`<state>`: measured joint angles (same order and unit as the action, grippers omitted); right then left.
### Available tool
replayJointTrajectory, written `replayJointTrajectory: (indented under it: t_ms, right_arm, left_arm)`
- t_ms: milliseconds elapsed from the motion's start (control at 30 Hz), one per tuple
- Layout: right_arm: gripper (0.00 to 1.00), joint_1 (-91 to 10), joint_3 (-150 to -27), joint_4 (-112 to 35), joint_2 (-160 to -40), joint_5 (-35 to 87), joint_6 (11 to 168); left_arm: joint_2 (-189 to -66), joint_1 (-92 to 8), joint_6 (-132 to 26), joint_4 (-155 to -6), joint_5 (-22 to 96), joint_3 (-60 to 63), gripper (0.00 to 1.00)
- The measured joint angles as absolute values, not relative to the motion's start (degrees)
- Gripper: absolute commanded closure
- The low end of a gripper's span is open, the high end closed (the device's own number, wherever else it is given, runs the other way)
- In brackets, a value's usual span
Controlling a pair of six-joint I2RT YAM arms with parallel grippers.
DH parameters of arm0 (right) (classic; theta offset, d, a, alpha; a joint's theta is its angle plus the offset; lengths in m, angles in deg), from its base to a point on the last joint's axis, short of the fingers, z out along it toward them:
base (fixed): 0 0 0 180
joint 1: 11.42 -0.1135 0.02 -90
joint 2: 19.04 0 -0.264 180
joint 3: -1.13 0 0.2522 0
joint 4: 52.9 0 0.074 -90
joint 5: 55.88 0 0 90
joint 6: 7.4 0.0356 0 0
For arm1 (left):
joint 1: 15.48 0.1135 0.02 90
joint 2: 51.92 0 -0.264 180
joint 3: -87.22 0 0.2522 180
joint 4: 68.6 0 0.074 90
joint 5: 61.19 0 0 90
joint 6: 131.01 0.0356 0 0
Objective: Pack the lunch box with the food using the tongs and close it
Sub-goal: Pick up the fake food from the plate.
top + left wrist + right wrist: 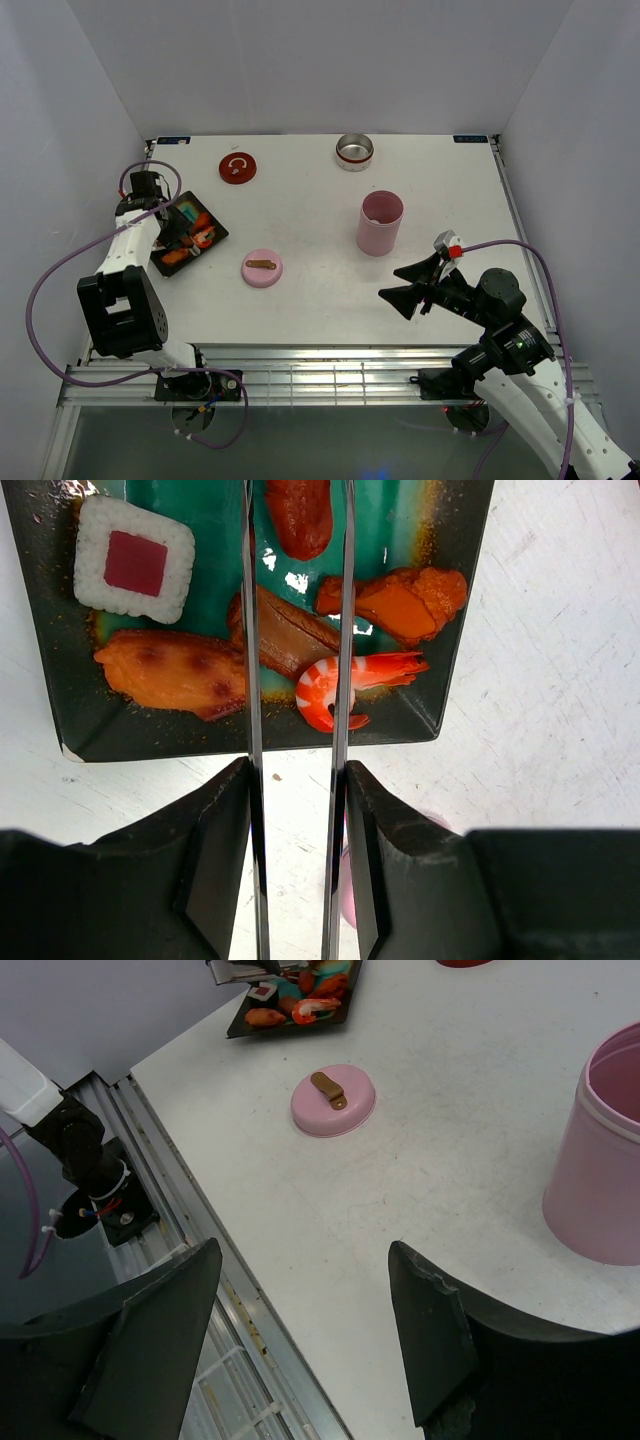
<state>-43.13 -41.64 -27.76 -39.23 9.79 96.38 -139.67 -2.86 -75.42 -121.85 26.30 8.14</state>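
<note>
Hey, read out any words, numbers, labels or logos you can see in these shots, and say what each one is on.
No text reads clearly in any view.
Two blue labels at the far corners of the table: too small to read.
White mark on the red lid: a curled shape, not legible as lettering.
Tongs, black tray, pink cup, pink lid: no print visible.

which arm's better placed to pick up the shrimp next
Left. The left gripper grips the tongs, their arms over the tray at the shrimp. The right gripper is open, empty, far off by the pink container.
</note>
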Motion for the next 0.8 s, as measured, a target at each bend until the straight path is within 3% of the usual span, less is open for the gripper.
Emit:
replayJointTrajectory:
  t_ms: [133,300,567,733,800]
  right_arm:
    - [0.26,-43.1,-41.6,-27.8,-39.2,9.8,96.4]
    - [0.26,-43.1,-41.6,-27.8,-39.2,9.8,96.4]
    - [0.26,-43.1,-41.6,-27.7,-39.2,10.0,96.4]
    - [0.26,-43.1,-41.7,-27.7,-39.4,10.5,96.4]
    - [0.26,-43.1,-41.7,-27.7,-39.6,11.0,96.4]
  left_arm:
    - [-139.7,-2.9,-75.4,-122.0,26.3,8.1,0.51]
    - [-139.7,-3.0,-75.3,-122.4,26.5,8.1,0.59]
    - [-139.7,-3.0,-74.7,-122.7,27.2,7.8,0.80]
    - [-139.7,-3.0,-74.3,-123.1,27.9,6.4,0.99]
    - [-139.7,-3.0,-74.0,-123.1,28.0,5.9,1.00]
